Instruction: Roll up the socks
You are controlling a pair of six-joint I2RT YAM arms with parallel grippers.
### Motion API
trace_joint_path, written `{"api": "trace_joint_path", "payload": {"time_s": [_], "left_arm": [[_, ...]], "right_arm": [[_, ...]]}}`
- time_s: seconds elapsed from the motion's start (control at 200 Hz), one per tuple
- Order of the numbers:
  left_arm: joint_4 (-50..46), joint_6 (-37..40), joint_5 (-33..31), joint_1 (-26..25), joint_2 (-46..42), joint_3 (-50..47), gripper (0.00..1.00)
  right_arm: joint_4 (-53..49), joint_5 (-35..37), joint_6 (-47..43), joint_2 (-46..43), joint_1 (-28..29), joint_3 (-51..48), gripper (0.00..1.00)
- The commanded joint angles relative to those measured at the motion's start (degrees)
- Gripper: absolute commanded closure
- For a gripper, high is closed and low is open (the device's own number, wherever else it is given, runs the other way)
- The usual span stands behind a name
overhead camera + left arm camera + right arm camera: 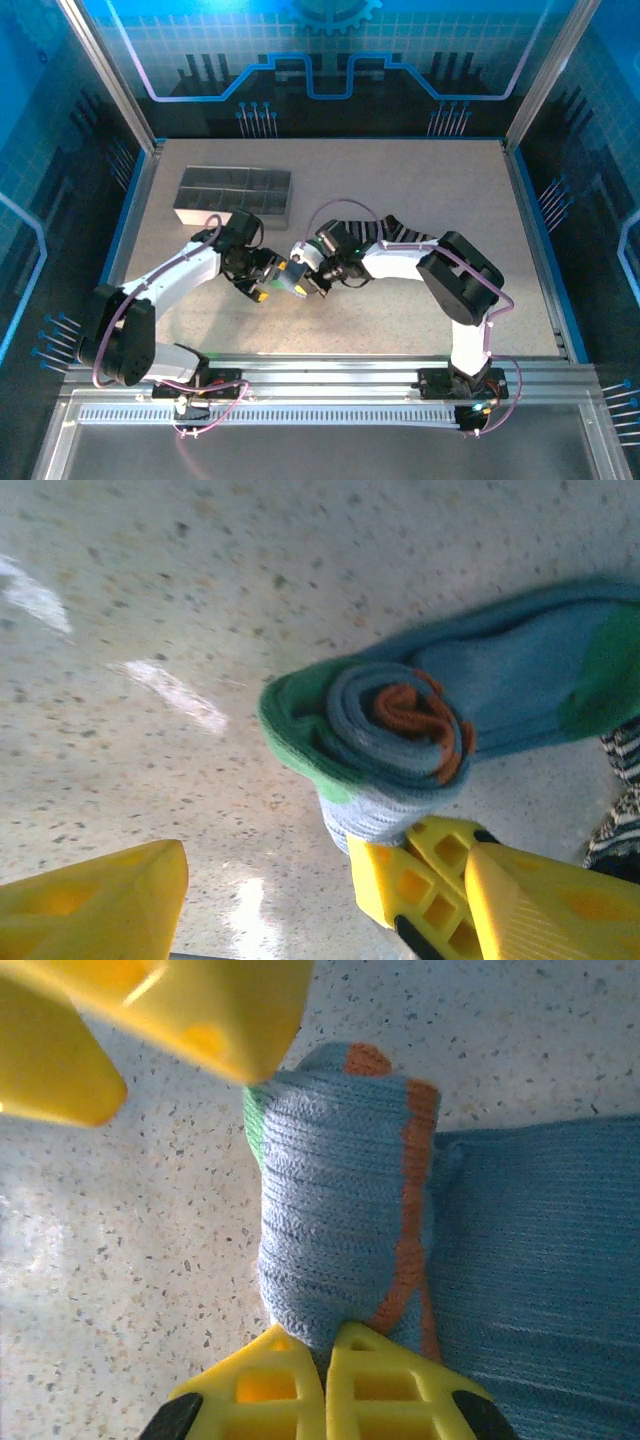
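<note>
Looking from the left gripper (322,875), you find the grey-blue sock (400,745) just ahead of it, slightly to the right of the middle line between its spread fingers. These fingers stand wide apart and hold nothing. The rolled part shows its spiral end to this gripper, with orange in the centre and green on the outside. So I judge that the long axis of the roll points roughly toward the left gripper and not across it.

The right gripper (325,1338) has its two fingers pressed together on the near edge of the roll, pinching the fabric there. From this gripper the roll stands straight ahead, and its far end lies just beside a finger of the left gripper. The part of the sock not yet rolled lies flat on the table (120,1260), to the right of the right gripper and touching the roll along its side.

The black striped sock (620,800) lies further right of the left gripper, behind its right finger, and partly out of the picture.

Both grippers are near, but only the left one is free. In my judgement the roll must turn sideways toward the flat part, so you should bring the left fingers around the open end before the right one lets go.
</note>
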Motion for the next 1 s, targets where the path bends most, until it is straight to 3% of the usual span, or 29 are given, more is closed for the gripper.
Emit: {"api": "trace_joint_path", "payload": {"time_s": [0.0,0.26,0.66,0.78,0.921,0.996], "left_arm": [[3.46,0.07,1.21,-1.26,2.18,-0.22,0.27],[5.53,1.26,1.41,-2.00,8.77,2.18,0.30],[6.80,1.72,0.50,-4.82,17.01,6.30,0.32],[4.57,2.37,-0.73,-5.44,18.95,5.44,0.52],[1.02,3.65,-2.78,-5.51,19.74,2.48,0.98],[-1.16,4.13,-2.56,-5.53,19.55,0.47,1.00]], "right_arm": [[-14.55,-0.91,3.26,5.85,-3.03,-2.16,1.00],[-19.50,-6.63,6.89,11.01,-8.48,3.22,1.00],[-26.00,-9.62,7.41,16.57,-10.53,10.17,1.00],[-25.95,-9.57,7.51,16.50,-10.51,10.72,1.00],[-24.87,-9.85,5.87,15.11,-9.87,10.77,1.00],[-22.84,-8.69,1.85,11.24,-7.90,9.48,0.97]]}}
